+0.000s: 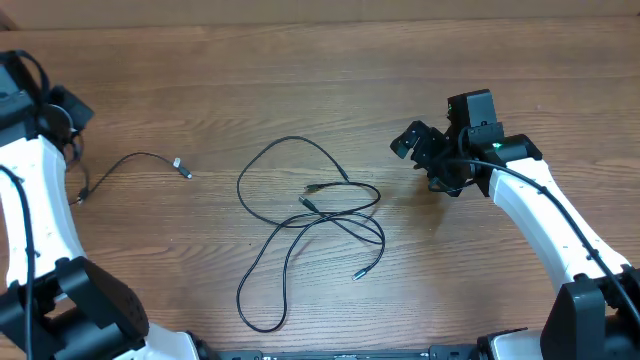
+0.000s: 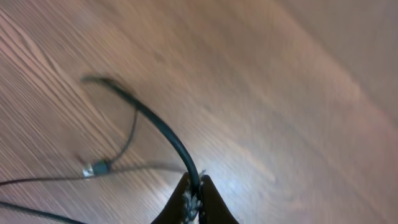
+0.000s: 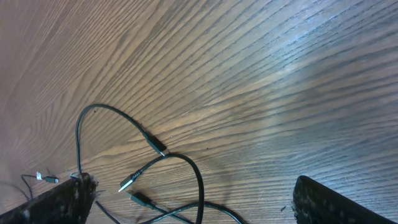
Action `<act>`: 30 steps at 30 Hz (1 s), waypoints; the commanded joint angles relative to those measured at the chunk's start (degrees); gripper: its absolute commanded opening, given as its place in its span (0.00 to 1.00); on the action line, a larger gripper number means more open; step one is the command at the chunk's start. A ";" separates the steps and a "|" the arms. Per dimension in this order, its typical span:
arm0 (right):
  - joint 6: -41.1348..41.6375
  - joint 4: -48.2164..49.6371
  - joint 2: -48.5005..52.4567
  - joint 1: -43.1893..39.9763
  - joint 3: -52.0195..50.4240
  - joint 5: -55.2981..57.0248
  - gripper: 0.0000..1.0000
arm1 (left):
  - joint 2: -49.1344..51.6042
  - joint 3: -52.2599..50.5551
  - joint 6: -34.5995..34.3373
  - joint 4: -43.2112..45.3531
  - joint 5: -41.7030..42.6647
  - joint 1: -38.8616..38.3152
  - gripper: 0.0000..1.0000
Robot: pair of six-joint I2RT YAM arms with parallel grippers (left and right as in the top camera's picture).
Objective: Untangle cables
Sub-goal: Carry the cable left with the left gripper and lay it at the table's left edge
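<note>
Loops of the cables [image 1: 310,200] lie crossed at the middle of the wooden table [image 1: 300,60] in the overhead view, a separate short cable [image 1: 135,158] runs to the left arm [image 1: 35,200], whose white link hides its own tips, and the right gripper [image 1: 418,148] hangs just right of the tangle, spread wide and empty. From the left wrist, the left gripper [image 2: 194,202] is clenched on the short cable, which arcs away above the wood toward its silvery plug [image 2: 93,168]. From the right wrist, the fingers [image 3: 59,199] stand far apart at the bottom corners, with cable loops and plug ends on the table between them, untouched
</note>
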 commanded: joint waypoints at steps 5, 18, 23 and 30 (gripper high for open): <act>-0.02 0.17 -1.16 -0.02 0.07 0.59 1.00 | 6.67 0.39 3.10 -6.49 3.61 -3.48 0.04; -0.02 0.17 -1.16 -0.02 0.07 0.59 1.00 | 18.53 0.37 3.06 -11.85 3.58 -5.53 0.09; -0.02 0.17 -1.16 -0.02 0.07 0.59 1.00 | 20.63 0.37 3.04 -11.30 3.61 -5.55 0.41; -0.04 0.17 -1.16 -0.02 0.07 0.59 1.00 | 21.22 0.37 2.86 -9.99 3.65 -5.55 0.59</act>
